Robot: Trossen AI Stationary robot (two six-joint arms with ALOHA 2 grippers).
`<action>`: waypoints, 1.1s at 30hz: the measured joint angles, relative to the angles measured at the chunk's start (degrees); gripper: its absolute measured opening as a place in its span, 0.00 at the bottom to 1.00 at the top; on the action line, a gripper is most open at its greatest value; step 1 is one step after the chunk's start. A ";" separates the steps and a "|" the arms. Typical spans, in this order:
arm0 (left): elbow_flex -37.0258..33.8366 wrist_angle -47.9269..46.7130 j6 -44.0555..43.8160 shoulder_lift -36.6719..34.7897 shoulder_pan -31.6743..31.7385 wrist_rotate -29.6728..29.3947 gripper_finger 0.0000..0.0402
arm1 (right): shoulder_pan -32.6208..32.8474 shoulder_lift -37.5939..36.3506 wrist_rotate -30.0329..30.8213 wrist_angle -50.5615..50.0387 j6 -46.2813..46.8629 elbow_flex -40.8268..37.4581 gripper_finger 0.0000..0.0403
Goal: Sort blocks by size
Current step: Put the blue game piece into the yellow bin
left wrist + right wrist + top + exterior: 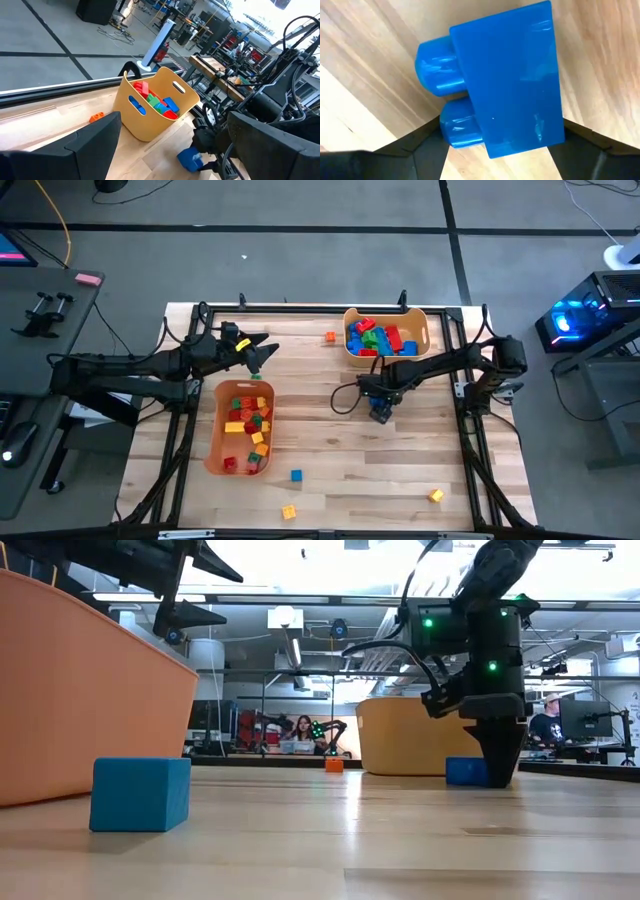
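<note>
We're seeing small blocks lying loose at the near edge: yellow (289,511), blue (296,475), yellow (436,496). Mid-table, right gripper (381,413) is gripping a blue block (495,80), jaws closed on it. Left gripper (262,352) is hovering wide open beyond the far end of the small-block bin (212,430). Far bin (428,330) is holding large blocks.

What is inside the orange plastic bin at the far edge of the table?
The far orange plastic bin holds a heap of larger studded plastic bricks in blue, red and green. Bricks lower in the heap and the bin's floor are covered, so no count is possible.
</note>
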 joint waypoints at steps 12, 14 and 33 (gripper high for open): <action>0.00 -0.03 0.00 0.00 0.00 0.00 0.87 | -0.38 0.24 4.84 -1.60 -11.46 6.29 0.73; 0.00 -0.03 0.00 0.00 0.00 0.02 0.87 | -0.46 0.26 4.32 -0.59 -12.18 6.42 0.73; 0.00 -0.45 0.29 0.00 0.00 0.81 0.87 | -8.00 -17.32 23.11 1.30 -12.22 14.47 0.73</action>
